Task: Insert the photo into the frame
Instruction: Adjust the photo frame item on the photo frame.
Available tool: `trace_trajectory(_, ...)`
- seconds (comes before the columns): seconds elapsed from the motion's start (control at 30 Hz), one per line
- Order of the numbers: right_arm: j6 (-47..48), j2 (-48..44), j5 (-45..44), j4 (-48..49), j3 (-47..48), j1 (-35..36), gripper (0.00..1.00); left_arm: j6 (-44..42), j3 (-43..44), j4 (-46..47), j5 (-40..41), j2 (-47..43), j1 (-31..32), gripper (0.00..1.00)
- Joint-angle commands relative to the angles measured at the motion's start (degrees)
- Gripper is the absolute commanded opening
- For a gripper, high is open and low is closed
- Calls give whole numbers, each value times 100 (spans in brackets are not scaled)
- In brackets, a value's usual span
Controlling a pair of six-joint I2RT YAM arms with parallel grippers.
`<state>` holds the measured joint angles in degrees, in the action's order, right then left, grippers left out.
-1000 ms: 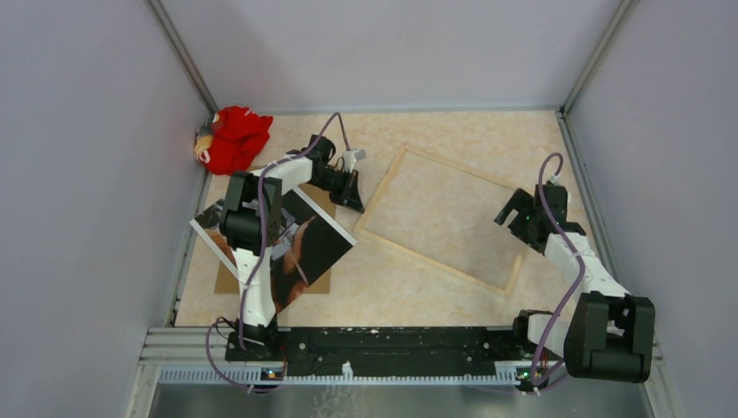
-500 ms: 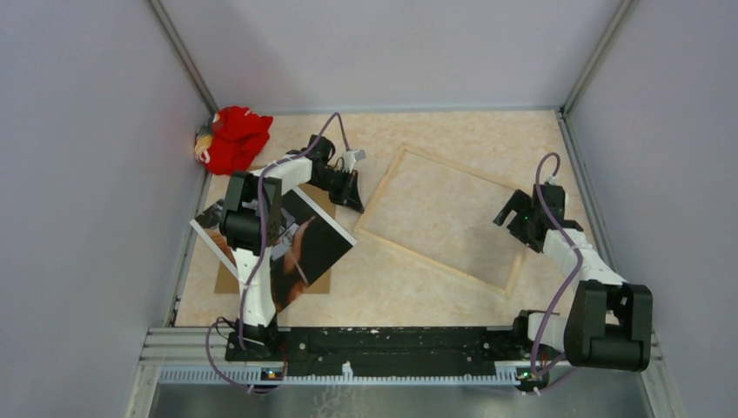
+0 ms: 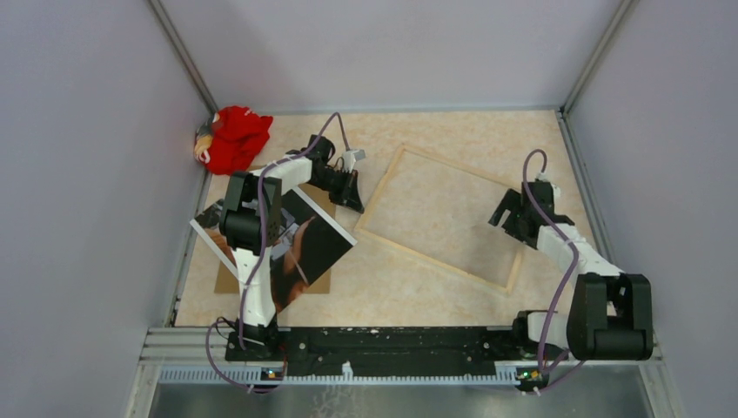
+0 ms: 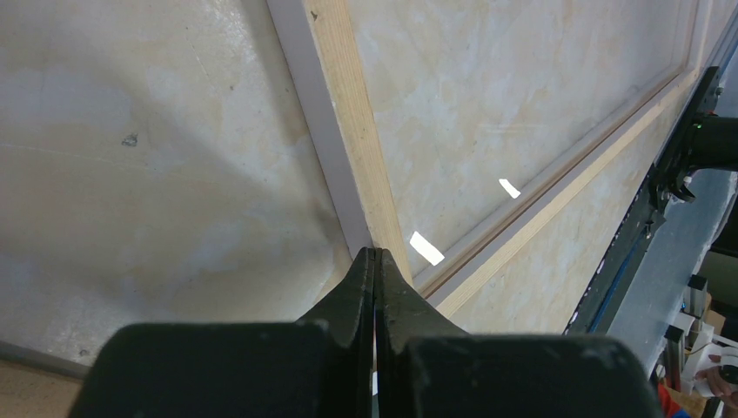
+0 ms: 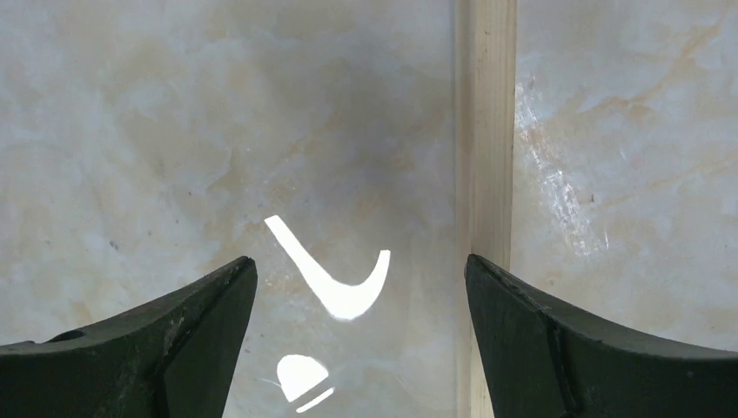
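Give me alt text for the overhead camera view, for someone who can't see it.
A picture frame lies angled at centre, the left gripper shut at its left corner, the right gripper open over its right edge. The photo lies face up on a brown board at left, partly under the left arm; a red cloth bundle sits far left.

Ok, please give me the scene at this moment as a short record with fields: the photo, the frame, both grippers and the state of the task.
photo: picture side up, on the brown backing board, left part of the table
frame: flat, wood side up, mid-table, nothing inside it
left gripper: shut, holds nothing, tips by the frame's left rail near a corner
right gripper: open, holds nothing, over the frame's right rail
other: red cloth bundle in the far left corner
task state: photo not yet in the frame
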<state>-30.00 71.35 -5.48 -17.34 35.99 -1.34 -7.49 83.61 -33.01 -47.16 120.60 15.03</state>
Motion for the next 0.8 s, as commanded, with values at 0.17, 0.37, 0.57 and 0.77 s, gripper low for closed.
trace_trajectory(0.17, 64, 676, -564, -221, 588, 821, 89, -102, -80, -22, -125, -208, 53, 0)
trace_trajectory(0.37, 28, 924, -617, -238, 745, 829, 88, -139, -106, -32, -160, -245, 53, 0)
trace_trajectory(0.57, 101, 1131, -845, -313, 869, 961, 89, -139, -147, -12, -214, -262, 53, 0)
trace_trajectory(0.77, 202, 1517, -1266, -421, 1120, 1322, 89, -128, -138, 6, -255, -247, 53, 0)
